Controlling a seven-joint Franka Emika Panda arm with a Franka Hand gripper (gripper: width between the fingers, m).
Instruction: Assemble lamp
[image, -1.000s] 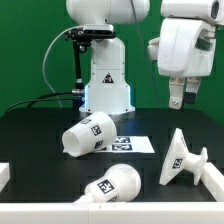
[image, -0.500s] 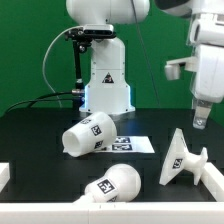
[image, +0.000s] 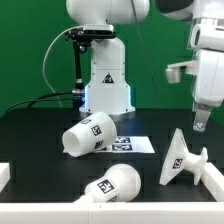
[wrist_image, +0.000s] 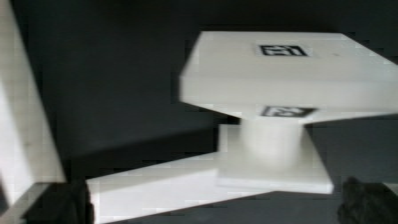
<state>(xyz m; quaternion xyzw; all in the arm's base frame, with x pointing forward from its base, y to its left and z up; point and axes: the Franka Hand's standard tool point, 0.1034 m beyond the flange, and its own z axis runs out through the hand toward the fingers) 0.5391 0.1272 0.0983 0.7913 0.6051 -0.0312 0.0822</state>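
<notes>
The gripper (image: 200, 126) hovers, fingers apart and empty, straight above the matte white flat lamp base with stem (image: 182, 158), tipped sideways by the black bench's (image: 35, 130) edge on the exterior view's right, stem pointing edgeward.

Setting: a robotics laboratory test cell. Indicators: 1 fixed robot pedestal (image: 106, 95) bearing a triangular warning label, a plain green backdrop (image: 30, 55) behind it, and a matte black surface (image: 35, 135). The marker board (image: 138, 145) lies flat on the surface. The lamp shade (image: 88, 135), bulb (image: 112, 185) and base (image: 180, 157) carry similar tags (black-and-white squares). A black device (image: 90, 33) sits on a slim stand.
</notes>
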